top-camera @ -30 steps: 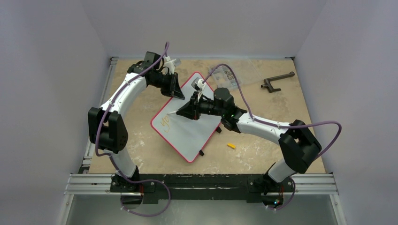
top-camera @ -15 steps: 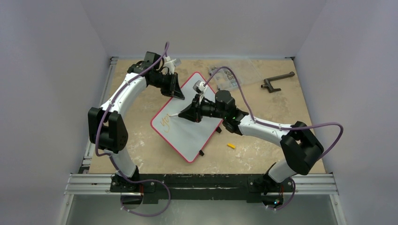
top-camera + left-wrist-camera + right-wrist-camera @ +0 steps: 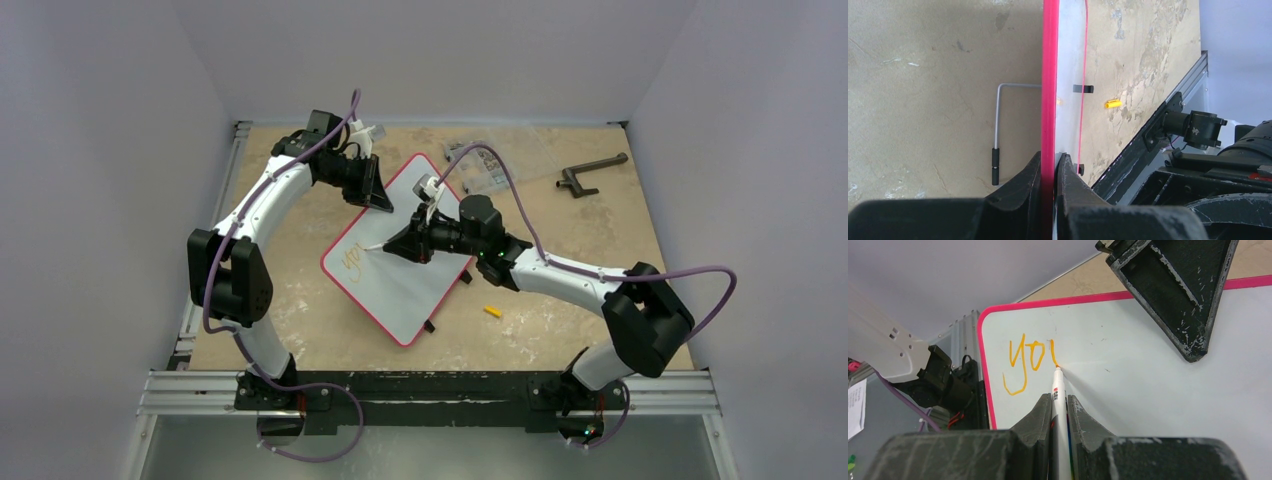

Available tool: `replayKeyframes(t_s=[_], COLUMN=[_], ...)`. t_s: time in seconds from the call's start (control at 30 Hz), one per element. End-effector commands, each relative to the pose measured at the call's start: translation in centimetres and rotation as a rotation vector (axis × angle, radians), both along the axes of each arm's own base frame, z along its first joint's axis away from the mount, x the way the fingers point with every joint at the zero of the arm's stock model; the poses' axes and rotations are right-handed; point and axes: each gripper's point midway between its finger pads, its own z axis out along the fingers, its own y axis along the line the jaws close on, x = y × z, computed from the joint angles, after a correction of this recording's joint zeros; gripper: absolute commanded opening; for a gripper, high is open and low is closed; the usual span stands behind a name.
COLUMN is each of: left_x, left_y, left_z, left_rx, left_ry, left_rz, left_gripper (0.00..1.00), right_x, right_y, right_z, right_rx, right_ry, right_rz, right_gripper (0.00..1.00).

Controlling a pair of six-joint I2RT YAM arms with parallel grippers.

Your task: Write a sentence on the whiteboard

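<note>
Now, top: whiteboard [image 3: 400, 288] centred on surface [image 3: 560, 310], left fingers [image 3: 376, 192] at its 12 o'clock edge | left wrist: those fingers pinched tight on whiteboard | right wrist: right fingers [image 3: 1037, 422] clamp marker [image 3: 1058, 390], tip touching sentence [image 3: 1030, 357], 9 o'clock of centre.

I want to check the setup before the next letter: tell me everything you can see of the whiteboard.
The whiteboard is a white rectangular panel with a thin red rim, rounded corners and small black tabs on one edge. It sits diagonally on the table. The left gripper is shut on its far rim. Orange writing, "yo" plus a partial stroke, stands near its left corner, where the marker held in the right gripper touches it.
</note>
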Motion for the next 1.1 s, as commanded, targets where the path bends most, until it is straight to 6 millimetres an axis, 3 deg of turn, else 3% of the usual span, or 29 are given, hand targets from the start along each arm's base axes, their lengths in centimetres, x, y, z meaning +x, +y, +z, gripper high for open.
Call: replayKeyframes(t_s=[0.0, 1.07], left_x=[1.6, 1.5], left_y=[3.4, 3.5], left_z=[-2.6, -2.7], left_rx=[0.240, 0.245], left_ry=[-0.059, -0.057], left_rz=[0.065, 0.065], left_gripper=[0.00, 0.00], right_x=[1.3, 3.8], right_y=[-1.0, 0.9], right_z=[-2.1, 0.3], right_rx=[-0.083, -0.061], right_ry=[0.008, -0.019], right_rz=[-0.092, -0.116], right_gripper=[0.00, 0.00])
